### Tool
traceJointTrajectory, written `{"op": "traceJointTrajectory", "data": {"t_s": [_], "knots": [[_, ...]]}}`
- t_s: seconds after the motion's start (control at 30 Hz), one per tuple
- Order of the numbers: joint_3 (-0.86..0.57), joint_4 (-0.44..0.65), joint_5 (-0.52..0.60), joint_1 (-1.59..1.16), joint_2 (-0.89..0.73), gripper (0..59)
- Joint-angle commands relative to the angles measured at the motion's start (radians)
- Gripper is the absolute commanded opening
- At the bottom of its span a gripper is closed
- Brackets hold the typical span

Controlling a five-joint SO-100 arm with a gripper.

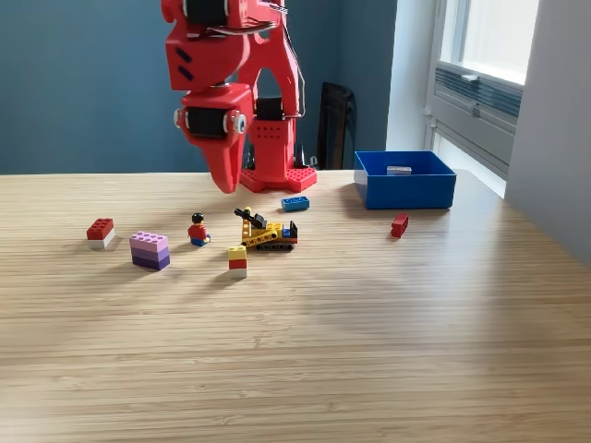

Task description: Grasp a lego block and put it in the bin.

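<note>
Exterior view: red tool [224, 175] hanging point-down in the upper centre-left of the frame, above the desk [369, 341] and touching nothing. Jaws seen as one tapered wedge from this angle; whether parted or closed cannot be told, and nothing visibly held.

Nearest pieces lying just below and slightly right of the tip: yellow-and-black lego vehicle [266, 233] in the centre, small blue lego plate [295, 203] right of it and closer to the red base. Yellow-and-red-and-white block [237, 260] lower in the frame, toward the camera. Minifigure [198, 230] below-left of the tip; purple block stack [150, 250] and red-and-white block [100, 233] farther left. Lone red block [399, 225] off to the right, just in front of the bin [406, 190].

Bin in the right-centre, open top up, something small and grey inside. Blue plate's long axis running left-right across the frame; probably the shortest reach, then a swing rightward to the bin.
</note>
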Motion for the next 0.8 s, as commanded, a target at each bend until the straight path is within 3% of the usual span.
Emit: {"op": "traceJointTrajectory", "data": {"t_s": [0.03,0.3,0.57,0.8], "knots": [[-0.006,-0.043,0.054,0.132,0.034,0.1],[0.014,-0.077,0.169,0.302,0.034,0.1],[0.046,-0.130,0.127,0.428,0.029,0.4],[0.049,-0.204,0.094,0.526,0.015,15.3]]}}
